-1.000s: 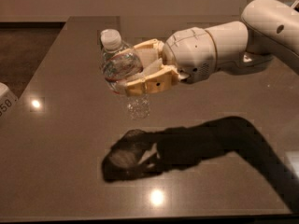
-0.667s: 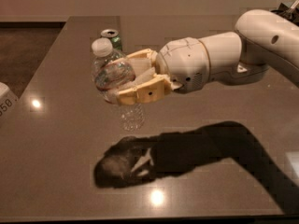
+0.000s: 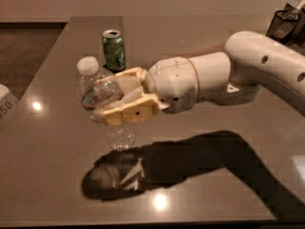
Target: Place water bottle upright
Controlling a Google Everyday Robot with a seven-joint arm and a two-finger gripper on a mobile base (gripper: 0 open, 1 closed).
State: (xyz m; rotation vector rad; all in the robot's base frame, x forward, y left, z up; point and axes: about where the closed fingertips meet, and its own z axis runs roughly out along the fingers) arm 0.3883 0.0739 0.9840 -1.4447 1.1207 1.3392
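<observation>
I hold the small clear ribbed plastic water bottle (image 3: 120, 133) mid-body with the cream two-finger gripper (image 3: 103, 100) clamped on it, white cap (image 3: 87, 66) above the jaws and base below, ready for standing.

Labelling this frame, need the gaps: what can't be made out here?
Label on the water bottle: camera view, too blurred to read between the jaws of the gripper, which is closed round the bottle's middle over the table.
Bottle base: camera view, cannot tell how far it is above the table; its dark shadow merges there.
The white object: camera view, cut off by the left edge.
The dark holder: camera view, cut off at the top-right corner, contents too small.
</observation>
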